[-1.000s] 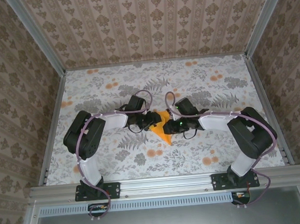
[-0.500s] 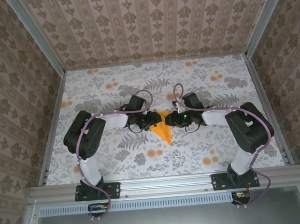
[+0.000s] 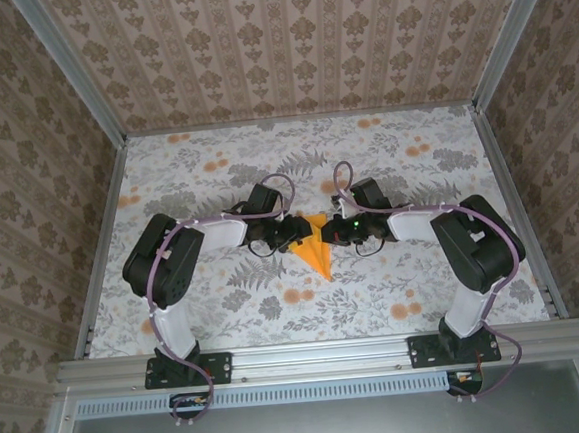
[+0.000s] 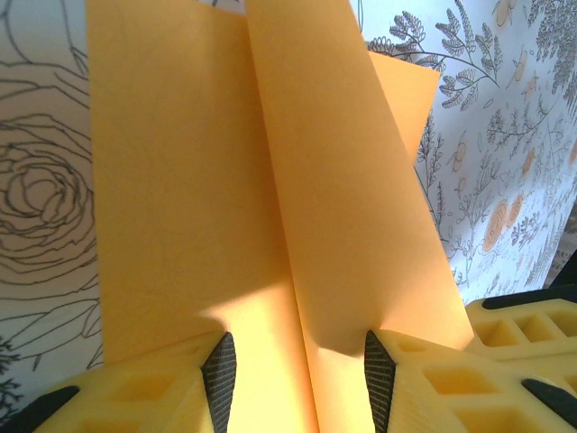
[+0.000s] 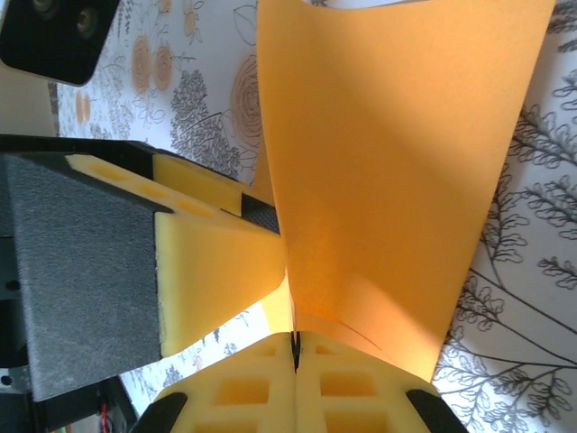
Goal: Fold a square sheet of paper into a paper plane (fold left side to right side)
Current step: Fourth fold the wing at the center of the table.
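Observation:
The bright orange sheet of paper [image 3: 318, 255] lies mid-table, folded into a narrow shape with its point toward the near edge. My left gripper [image 3: 295, 232] is at its left side and my right gripper [image 3: 330, 231] at its right. In the left wrist view the left gripper [image 4: 299, 365] stands open, its fingers [image 4: 219, 368] spread over the paper [image 4: 180, 180], and a raised flap [image 4: 361, 225] runs between them. The right gripper [image 5: 295, 345] is shut, pinching the lower edge of an upright flap of the paper [image 5: 388, 180]. The left finger [image 5: 216, 262] is close beside it.
The table [image 3: 196, 174] has a cloth of grey leaves and small orange blossoms. Patterned walls and metal rails [image 3: 101, 241] enclose it on three sides. Both arms bend inward from their bases [image 3: 186, 365] at the near edge.
The right gripper has shifted slightly toward the far side and shut on the paper. The paper has hardly changed its shape. The left gripper has stayed put.

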`<state>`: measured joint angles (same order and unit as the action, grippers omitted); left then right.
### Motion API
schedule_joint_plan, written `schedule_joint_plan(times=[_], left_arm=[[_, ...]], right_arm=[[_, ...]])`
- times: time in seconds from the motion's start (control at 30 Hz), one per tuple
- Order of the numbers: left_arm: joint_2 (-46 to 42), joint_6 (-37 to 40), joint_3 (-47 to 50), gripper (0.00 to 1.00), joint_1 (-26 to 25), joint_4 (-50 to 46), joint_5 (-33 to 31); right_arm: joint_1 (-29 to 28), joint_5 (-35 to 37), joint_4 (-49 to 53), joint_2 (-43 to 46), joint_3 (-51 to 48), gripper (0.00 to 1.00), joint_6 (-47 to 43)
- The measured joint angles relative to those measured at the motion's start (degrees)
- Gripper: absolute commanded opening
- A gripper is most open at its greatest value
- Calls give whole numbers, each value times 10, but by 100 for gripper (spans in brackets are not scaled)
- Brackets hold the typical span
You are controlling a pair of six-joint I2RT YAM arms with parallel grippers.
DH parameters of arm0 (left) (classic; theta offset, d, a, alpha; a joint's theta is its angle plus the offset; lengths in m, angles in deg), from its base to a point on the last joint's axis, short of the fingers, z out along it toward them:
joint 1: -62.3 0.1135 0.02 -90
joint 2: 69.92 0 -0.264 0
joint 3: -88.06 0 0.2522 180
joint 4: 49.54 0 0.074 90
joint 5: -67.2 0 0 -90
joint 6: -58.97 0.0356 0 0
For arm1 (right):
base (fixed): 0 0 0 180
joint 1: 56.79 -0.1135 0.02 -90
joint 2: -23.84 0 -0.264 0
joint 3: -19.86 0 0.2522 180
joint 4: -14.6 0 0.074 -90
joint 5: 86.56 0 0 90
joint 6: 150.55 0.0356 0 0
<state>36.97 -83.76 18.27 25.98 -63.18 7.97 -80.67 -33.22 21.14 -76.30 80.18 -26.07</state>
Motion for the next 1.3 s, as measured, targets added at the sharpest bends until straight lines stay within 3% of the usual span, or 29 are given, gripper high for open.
schedule_joint_plan(times=[1.3], left_arm=[[0,0,0,46,0,0,0]], right_arm=[[-4,67,88,-32,41,4,-62]])
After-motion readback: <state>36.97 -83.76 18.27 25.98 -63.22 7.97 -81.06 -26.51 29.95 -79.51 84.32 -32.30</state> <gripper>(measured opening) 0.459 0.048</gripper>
